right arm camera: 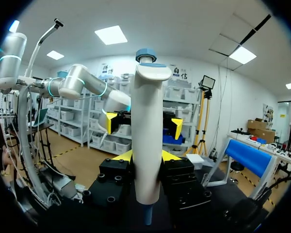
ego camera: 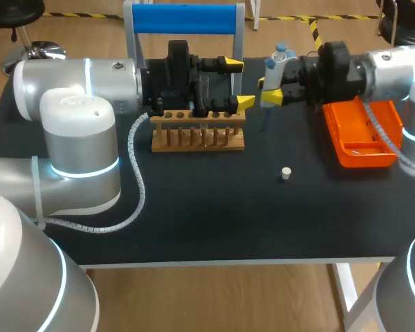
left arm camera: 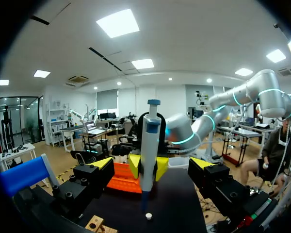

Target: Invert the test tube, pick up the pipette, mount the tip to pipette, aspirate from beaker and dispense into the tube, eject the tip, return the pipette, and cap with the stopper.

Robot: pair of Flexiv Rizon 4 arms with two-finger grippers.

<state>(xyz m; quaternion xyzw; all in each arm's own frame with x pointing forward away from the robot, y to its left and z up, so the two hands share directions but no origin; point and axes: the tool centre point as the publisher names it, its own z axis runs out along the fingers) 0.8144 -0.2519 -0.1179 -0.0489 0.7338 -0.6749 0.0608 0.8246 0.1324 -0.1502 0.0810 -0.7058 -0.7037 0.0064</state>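
Head view: the right gripper (ego camera: 275, 88), reaching in from the right side, is clenched on a white pipette (ego camera: 275, 68) with a blue cap, held upright above the black table (ego camera: 214, 221) toward its far side. The left gripper (ego camera: 239, 84) faces it from the left with its yellow-tipped fingers spread and nothing between them. It hangs over the right end of a wooden rack (ego camera: 198, 137). Only a narrow gap separates its fingertips from the pipette.

An orange tray (ego camera: 363, 138) lies under the right arm, close to the table's right edge. A small white stopper (ego camera: 286, 173) stands alone on the dark surface, nearer than the pipette and well apart from both rack and tray. A stand with a blue bar (ego camera: 183, 19) rises at the far edge behind the rack. From the rack to the near edge, the tabletop carries only the stopper and the left arm's white cable (ego camera: 135, 180).

In the left wrist view the pipette stands ahead of the parted fingers, touching neither, with its blue lower end pointing down above the stopper. In the right wrist view both fingers press the pipette's white body from two sides. Whether a tube sits in the rack cannot be told.
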